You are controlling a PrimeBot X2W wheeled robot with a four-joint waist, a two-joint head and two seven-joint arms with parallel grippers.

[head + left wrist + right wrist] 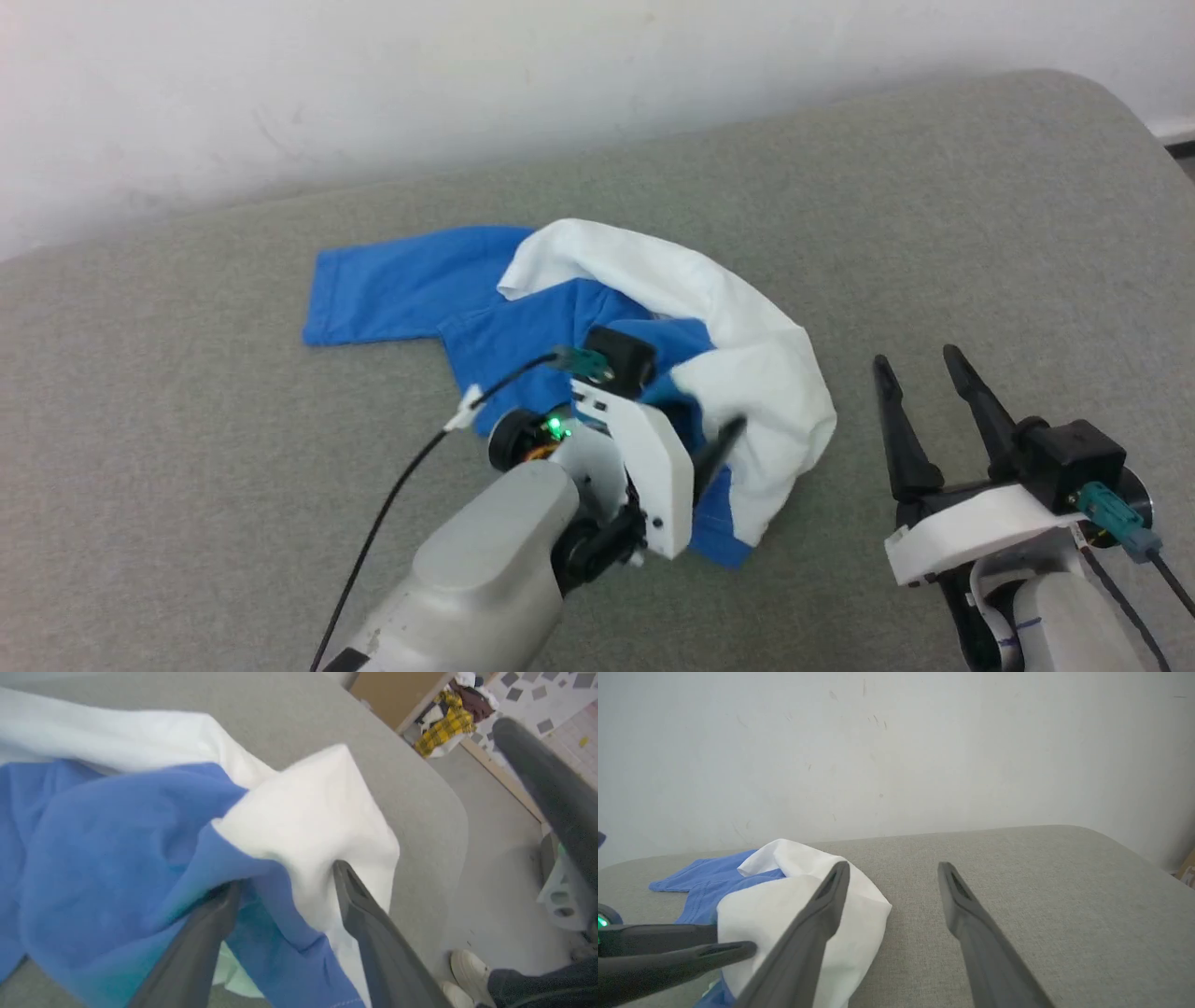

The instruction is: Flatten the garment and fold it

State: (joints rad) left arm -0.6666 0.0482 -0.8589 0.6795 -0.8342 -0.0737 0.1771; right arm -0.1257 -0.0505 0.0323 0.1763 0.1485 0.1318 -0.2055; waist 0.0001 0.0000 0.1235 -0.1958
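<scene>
1. The garment [756,373] lies crumpled near the middle of the grey padded surface [934,205], with one blue sleeve [392,289] spread flat to the left. Bare padding surrounds it, widest on the right up to the rounded corner. The far edge meets a white wall [280,75].
2. The left wrist view adds the drop past the surface's edge to the floor [504,882], a heap of clothes [448,718] and a person's white shoe [469,966].
3. The left gripper [287,875] reaches forward and rightward into the crumpled cloth. Its jaws are spread, with blue and white folds bunched between them.
4. The right gripper [915,357] sits over bare padding just right of the garment, apart from it. Its fingers point toward the wall and its jaws are spread.
</scene>
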